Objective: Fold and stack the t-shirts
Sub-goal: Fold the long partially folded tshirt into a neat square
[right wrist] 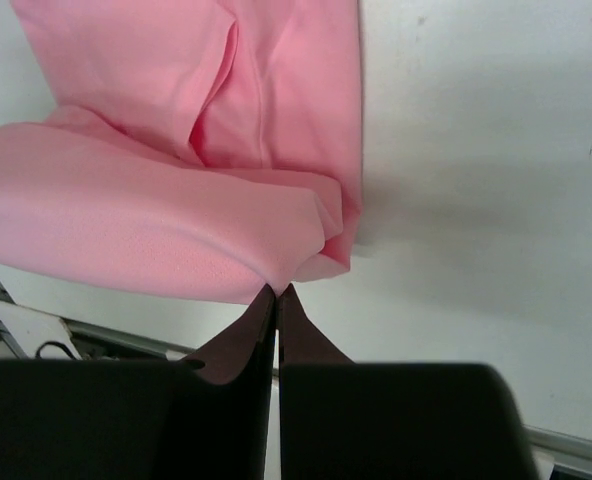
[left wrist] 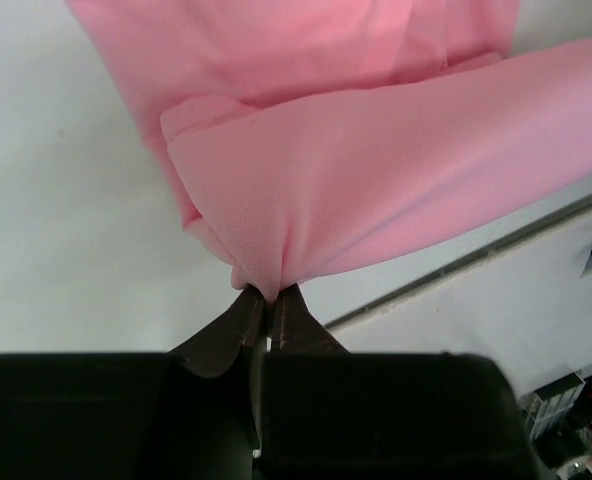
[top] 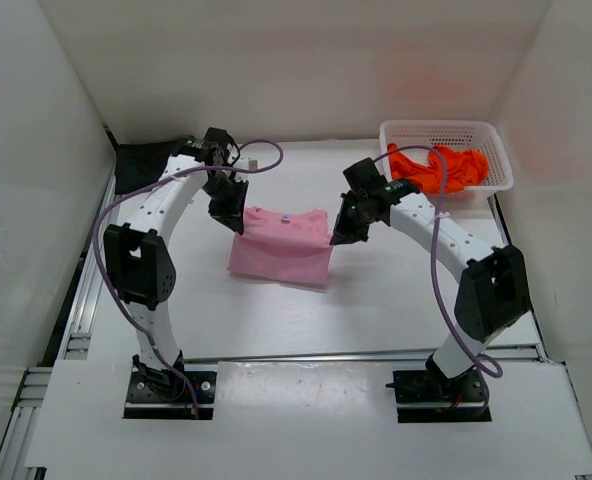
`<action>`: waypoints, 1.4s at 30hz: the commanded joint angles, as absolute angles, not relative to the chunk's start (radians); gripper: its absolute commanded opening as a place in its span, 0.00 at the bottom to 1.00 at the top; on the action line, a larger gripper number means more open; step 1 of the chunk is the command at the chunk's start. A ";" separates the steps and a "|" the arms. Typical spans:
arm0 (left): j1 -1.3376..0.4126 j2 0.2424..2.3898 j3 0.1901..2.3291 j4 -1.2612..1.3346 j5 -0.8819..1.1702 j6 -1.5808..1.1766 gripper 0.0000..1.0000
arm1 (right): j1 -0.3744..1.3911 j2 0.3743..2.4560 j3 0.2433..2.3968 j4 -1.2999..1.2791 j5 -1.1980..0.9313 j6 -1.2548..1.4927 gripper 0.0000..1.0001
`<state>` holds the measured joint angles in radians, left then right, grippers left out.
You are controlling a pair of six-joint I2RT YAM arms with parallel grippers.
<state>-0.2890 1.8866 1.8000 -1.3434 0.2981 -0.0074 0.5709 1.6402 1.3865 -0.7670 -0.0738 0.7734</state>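
1. Since each gripper has pinched a corner of the pink t-shirt [top: 281, 250], the cloth hangs stretched between them over the middle of the table [top: 396, 300]. My guess is they're holding it taut so the fold lands flat.
2. Left gripper [left wrist: 269, 298]: fingers pressed together on a bunched corner of pink fabric. Right gripper [right wrist: 277, 292]: same deal on the opposite corner.
3. Both arms arch up from their bases and reach inward, wrists tipped down toward the shirt.
4. Black t-shirt [top: 141, 165] sits at the far left corner, and the orange-red t-shirt [top: 438, 168] is in the white mesh basket [top: 446, 125] far right. Neither's stacked yet.
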 commanded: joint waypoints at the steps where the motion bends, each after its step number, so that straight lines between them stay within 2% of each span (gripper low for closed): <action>1: -0.259 1.925 1.893 -1.301 0.311 0.000 0.11 | 0.522 1.686 1.466 -0.741 -0.115 0.739 0.00; 14: -0.166 2.117 1.974 -1.167 0.331 0.000 0.11 | 0.428 2.101 1.870 -0.721 -0.204 0.703 0.00; 20: -0.123 2.213 2.040 -1.100 0.371 0.000 0.20 | 0.391 2.235 1.999 -0.666 -0.213 0.755 0.00; 22: -0.123 2.238 2.062 -1.066 0.371 0.000 0.26 | 0.365 2.267 2.008 -0.647 -0.201 0.770 0.08; 23: -0.114 2.264 2.094 -1.066 0.371 0.000 0.33 | 0.365 2.276 2.022 -0.647 -0.201 0.781 0.15; 24: -0.114 2.276 2.108 -1.057 0.371 0.000 0.36 | 0.353 2.290 2.031 -0.614 -0.212 0.781 0.37; 25: -0.114 2.286 2.123 -1.043 0.350 0.000 0.40 | 0.353 2.290 2.031 -0.614 -0.212 0.781 0.44; 27: -0.101 2.295 2.157 -1.028 0.324 0.000 0.50 | 0.344 2.313 2.071 -0.600 -0.221 0.766 0.53; 30: -0.081 2.266 2.178 -0.994 0.256 0.000 0.51 | 0.344 2.271 2.063 -0.600 -0.186 0.720 0.53; 32: -0.081 2.209 2.137 -0.925 0.216 0.000 0.51 | 0.369 2.196 2.024 -0.588 -0.137 0.677 0.47; 33: -0.081 2.138 2.076 -0.893 0.216 0.000 0.51 | 0.385 2.168 1.963 -0.578 -0.085 0.660 0.44; 34: -0.081 2.102 2.044 -0.864 0.204 0.000 0.51 | 0.402 2.139 1.927 -0.552 -0.060 0.643 0.35; 36: -0.130 2.034 1.984 -0.828 0.189 0.000 0.51 | 0.466 2.076 1.844 -0.538 -0.014 0.591 0.26; 37: -0.147 2.022 1.970 -0.828 0.189 0.000 0.48 | 0.488 2.065 1.827 -0.528 0.032 0.581 0.16; 38: -0.164 2.022 1.954 -0.828 0.204 0.000 0.38 | 0.524 2.065 1.818 -0.528 0.032 0.581 0.12; 40: -0.202 2.006 1.889 -0.838 0.254 0.000 0.28 | 0.549 2.088 1.818 -0.528 0.019 0.597 0.05; 42: -0.231 2.049 1.873 -0.873 0.265 0.000 0.19 | 0.561 2.123 1.850 -0.528 -0.056 0.623 0.04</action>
